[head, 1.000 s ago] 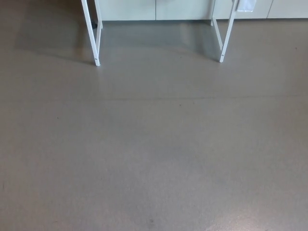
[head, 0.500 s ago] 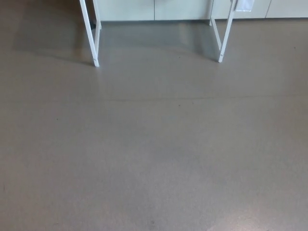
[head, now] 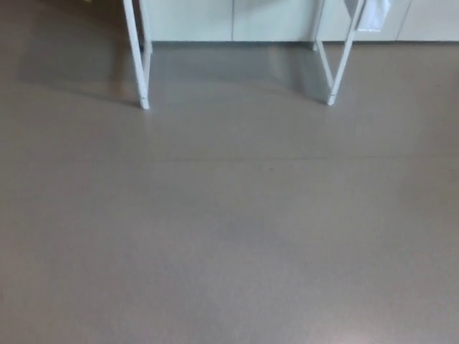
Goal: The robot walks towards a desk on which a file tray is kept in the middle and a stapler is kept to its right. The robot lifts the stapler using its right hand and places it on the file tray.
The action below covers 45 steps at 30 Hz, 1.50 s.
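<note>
4 bench legs [head: 135,57] showed, 2 upper left, 2 upper right; 1 white sheet [head: 373,14] hung upper right.

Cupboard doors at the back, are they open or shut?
Shut, as far as shows: the cupboard doors lie flat in a row, only thin seams between them.

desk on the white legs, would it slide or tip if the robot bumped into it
Probably fairly light: only thin white legs show, and the top is out of view. It would more likely slide than hold, since the feet are small and the grey floor looks smooth with a faint sheen. Tipping seems unlikely, as the legs stand wide apart.
</note>
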{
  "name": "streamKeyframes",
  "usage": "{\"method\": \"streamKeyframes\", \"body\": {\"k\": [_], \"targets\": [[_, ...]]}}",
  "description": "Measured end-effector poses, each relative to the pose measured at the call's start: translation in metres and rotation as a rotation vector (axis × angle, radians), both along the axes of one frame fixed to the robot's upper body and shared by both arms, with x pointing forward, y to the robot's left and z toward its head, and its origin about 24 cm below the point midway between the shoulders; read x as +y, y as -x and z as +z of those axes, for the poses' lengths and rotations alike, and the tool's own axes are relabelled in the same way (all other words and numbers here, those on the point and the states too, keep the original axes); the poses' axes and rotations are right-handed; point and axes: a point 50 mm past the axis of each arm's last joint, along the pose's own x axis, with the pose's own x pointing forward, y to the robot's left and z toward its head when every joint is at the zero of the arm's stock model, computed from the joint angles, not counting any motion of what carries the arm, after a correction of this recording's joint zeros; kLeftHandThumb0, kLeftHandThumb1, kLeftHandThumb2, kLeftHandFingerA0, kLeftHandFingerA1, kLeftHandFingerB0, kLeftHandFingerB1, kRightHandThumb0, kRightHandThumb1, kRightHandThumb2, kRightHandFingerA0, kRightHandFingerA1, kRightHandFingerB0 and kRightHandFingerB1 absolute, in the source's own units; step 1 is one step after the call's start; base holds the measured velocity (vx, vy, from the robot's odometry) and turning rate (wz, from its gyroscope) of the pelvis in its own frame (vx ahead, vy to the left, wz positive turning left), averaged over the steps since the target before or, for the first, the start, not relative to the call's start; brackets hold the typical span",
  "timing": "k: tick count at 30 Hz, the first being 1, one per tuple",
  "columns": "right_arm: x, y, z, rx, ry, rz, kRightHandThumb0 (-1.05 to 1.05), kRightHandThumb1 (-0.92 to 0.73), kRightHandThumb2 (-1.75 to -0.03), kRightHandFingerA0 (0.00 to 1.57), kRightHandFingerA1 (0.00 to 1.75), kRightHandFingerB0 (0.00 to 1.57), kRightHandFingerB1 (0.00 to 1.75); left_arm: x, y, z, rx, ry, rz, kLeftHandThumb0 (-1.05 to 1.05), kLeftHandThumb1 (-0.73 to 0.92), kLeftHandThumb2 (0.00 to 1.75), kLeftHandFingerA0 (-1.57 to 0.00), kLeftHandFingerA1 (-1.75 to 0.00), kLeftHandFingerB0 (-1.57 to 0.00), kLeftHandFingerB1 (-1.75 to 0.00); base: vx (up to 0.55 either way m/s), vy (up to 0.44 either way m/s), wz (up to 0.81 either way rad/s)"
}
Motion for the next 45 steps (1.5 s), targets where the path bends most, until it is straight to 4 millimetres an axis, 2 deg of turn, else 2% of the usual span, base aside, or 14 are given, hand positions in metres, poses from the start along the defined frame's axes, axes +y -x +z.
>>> {"method": "streamKeyframes", "body": {"k": [4,5,6,14,15,16,22,26,27,30,34,38,39,45], "targets": [[0.000,0.003,-0.001,0.007,-0.002,-0.002,-1.05,-0.81,-1.16,0.00,0.13,0.00,0.04,0.002,-0.002,0.002,-0.003,-0.015,-0.004,-0.78,0.71,0.76,-0.29,-0.79,-0.30,-0.72,0.22,0.104,0.00],[0.000,0.003,-0.001,0.009,-0.002,-0.002,-1.05,-0.81,-1.16,0.00,0.13,0.00,0.04,0.002,-0.002,0.002,-0.001,-0.018,-0.007,-0.38,0.48,1.11,-0.20,-0.64,-0.19,-0.61,0.22,0.047,0.10],[0.000,0.004,-0.001,0.010,-0.002,-0.002,-1.05,-0.81,-1.16,0.00,0.13,0.00,0.04,0.002,-0.002,0.002,0.000,-0.018,-0.008,-0.78,0.69,0.74,-0.27,-0.79,-0.28,-0.72,0.25,0.016,0.13],[0.003,0.004,-0.003,0.011,-0.013,-0.002,-1.05,-0.81,-1.16,0.00,0.13,0.00,0.04,0.002,0.000,0.002,0.006,-0.018,-0.005,-0.79,0.70,0.76,-0.24,-0.88,-0.27,-0.78,0.35,-0.083,0.17],[0.000,0.000,0.000,-0.002,-0.003,0.004,-1.05,-0.81,-1.16,0.00,0.13,0.00,0.04,0.000,-0.002,0.000,0.001,-0.010,-0.009,-0.83,0.53,1.09,-0.30,-0.76,-0.33,-0.73,0.45,-0.092,0.50],[-0.002,-0.001,0.002,-0.005,0.005,0.003,-1.05,-0.81,-1.16,0.00,0.13,0.00,0.04,0.000,-0.006,0.001,-0.013,-0.009,-0.015,-0.79,0.69,0.77,-0.26,-0.82,-0.29,-0.76,0.45,-0.095,0.31],[-0.003,-0.006,0.004,-0.018,0.009,0.008,-1.05,-0.81,-1.16,0.00,0.13,0.00,0.04,-0.001,-0.001,0.000,-0.003,-0.008,-0.014,-0.79,0.53,1.07,-0.31,-0.74,-0.32,-0.71,0.36,-0.039,-0.01],[-0.004,-0.004,0.004,-0.013,0.008,0.006,-1.05,-0.81,-1.16,0.00,0.13,0.00,0.04,-0.001,0.000,-0.001,0.000,-0.007,-0.010,-0.79,0.69,0.78,-0.26,-0.78,-0.26,-0.71,0.41,0.116,-0.29],[-0.004,-0.004,0.004,-0.011,0.008,0.004,-1.05,-0.81,-1.16,0.00,0.13,0.00,0.04,-0.001,-0.001,-0.001,-0.002,-0.007,-0.010,-0.38,0.46,1.10,-0.23,-0.66,-0.20,-0.63,0.54,0.198,0.03],[-0.002,-0.008,0.004,-0.022,0.003,0.009,-1.05,-0.81,-1.16,0.00,0.13,0.00,0.04,-0.002,-0.005,-0.001,-0.020,-0.003,-0.015,-0.74,0.71,0.72,-0.28,-0.78,-0.30,-0.71,0.47,0.341,-0.19],[-0.002,-0.007,0.003,-0.019,0.002,0.008,-1.05,-0.81,-1.16,0.00,0.13,0.00,0.04,0.000,-0.010,0.002,-0.043,-0.010,-0.009,-0.84,0.50,1.07,-0.33,-0.77,-0.35,-0.74,0.40,0.140,-0.10],[-0.003,-0.003,0.003,-0.009,0.002,0.003,-1.05,-0.81,-1.16,0.00,0.13,0.00,0.04,0.001,-0.010,0.003,-0.044,-0.009,-0.002,-0.79,0.66,0.75,-0.28,-0.84,-0.30,-0.76,0.39,0.009,0.09],[-0.003,-0.003,0.003,-0.008,0.002,0.003,-1.05,-0.81,-1.16,0.00,0.13,0.00,0.04,0.001,-0.008,0.003,-0.043,-0.009,0.001,-0.88,0.51,1.09,-0.32,-0.78,-0.36,-0.76,0.39,-0.068,0.24],[-0.002,-0.007,0.003,-0.022,-0.002,0.006,-1.05,-0.81,-1.16,0.00,0.13,0.00,0.04,-0.002,-0.009,0.000,-0.047,0.004,0.011,-0.81,0.66,0.75,-0.30,-0.85,-0.30,-0.77,0.50,-0.169,0.29]]}}
